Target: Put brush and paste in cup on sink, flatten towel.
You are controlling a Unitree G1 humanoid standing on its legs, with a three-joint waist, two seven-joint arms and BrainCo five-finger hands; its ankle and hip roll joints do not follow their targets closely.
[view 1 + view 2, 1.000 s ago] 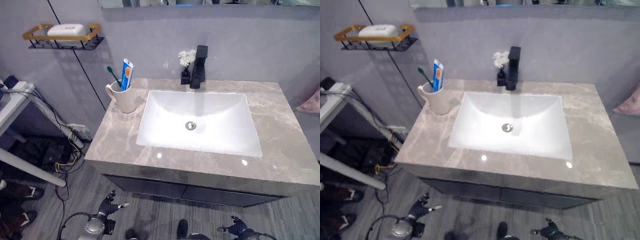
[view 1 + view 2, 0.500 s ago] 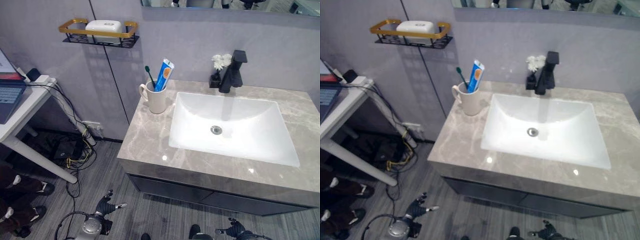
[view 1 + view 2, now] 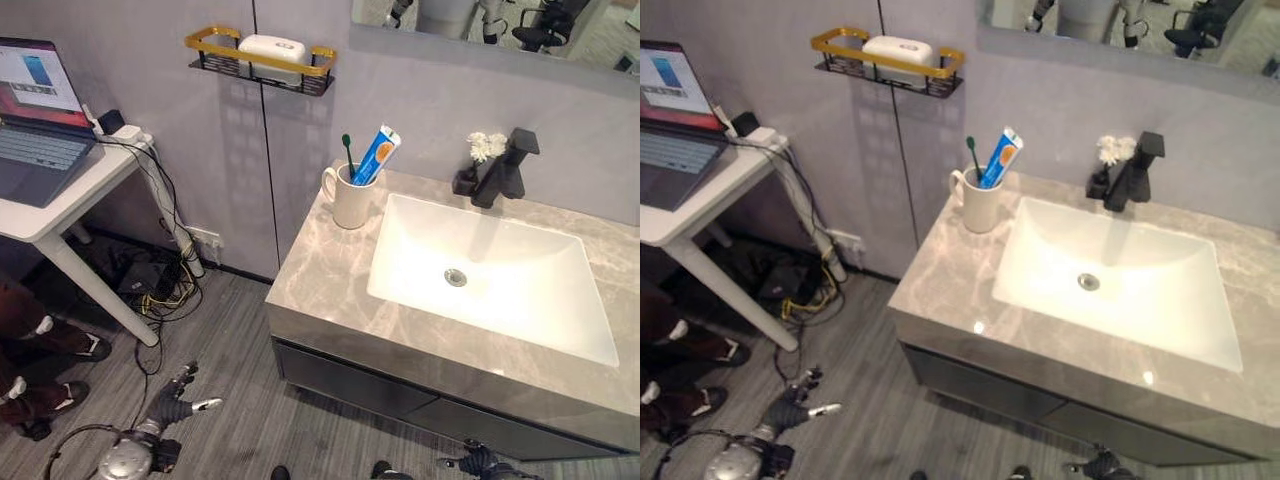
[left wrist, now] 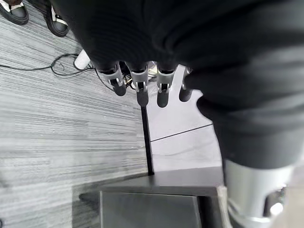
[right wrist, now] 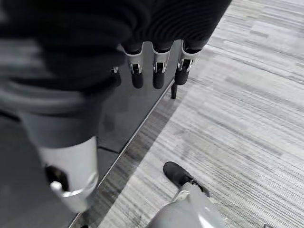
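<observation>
A cream cup [image 3: 349,198] stands on the grey marble counter [image 3: 318,290], at the back left corner beside the white basin [image 3: 520,300]. A green toothbrush [image 3: 348,152] and a blue toothpaste tube [image 3: 378,155] stand upright inside it. My left hand [image 3: 168,405] hangs low over the floor, well left of the cabinet, fingers [image 4: 139,88] spread and holding nothing. My right hand [image 3: 478,462] hangs low in front of the cabinet, its fingers [image 5: 158,76] straight and empty.
A black faucet [image 3: 508,168] and a small vase of white flowers [image 3: 484,150] stand behind the basin. A gold wall shelf [image 3: 262,58] carries a white soap. At left a white table [image 3: 60,200] holds a laptop [image 3: 35,125], with cables below and a person's shoes [image 3: 70,345].
The camera has turned left: the sink has shifted right in the picture, and the laptop and table have come into view. Both hands still hang low and empty.
</observation>
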